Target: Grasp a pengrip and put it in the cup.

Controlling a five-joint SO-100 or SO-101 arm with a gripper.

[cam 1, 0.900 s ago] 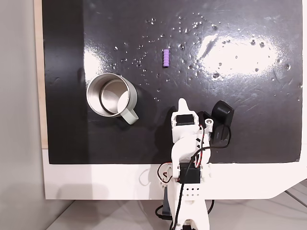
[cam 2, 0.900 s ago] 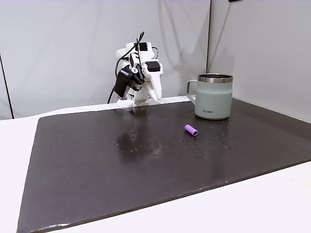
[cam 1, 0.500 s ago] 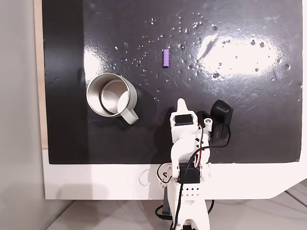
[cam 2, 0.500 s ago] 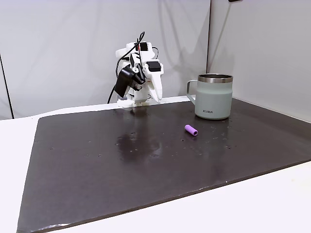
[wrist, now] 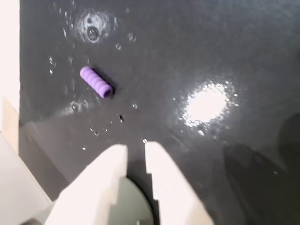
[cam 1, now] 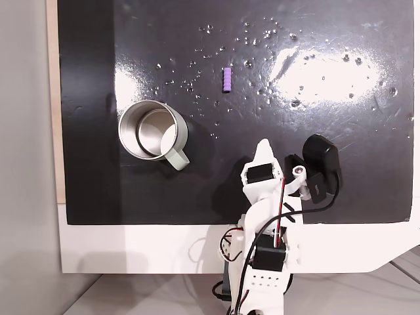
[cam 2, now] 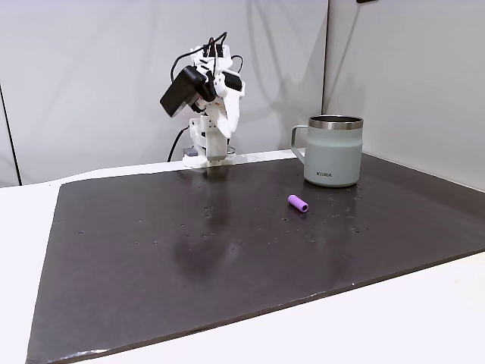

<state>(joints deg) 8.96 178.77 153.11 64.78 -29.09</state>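
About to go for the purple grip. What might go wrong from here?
1. The pengrip is a tiny cylinder lying loose on the glossy black mat; a nudge may roll it away.
2. The gripper is shut, so it may push the pengrip rather than straddle it.
3. The cup stands near the arm and might get bumped.

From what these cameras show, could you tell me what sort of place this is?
Probably a hobby or lab bench: a small white 3D-printed arm at the edge of a glossy black mat, plain grey walls behind, and just a mug and pengrip.
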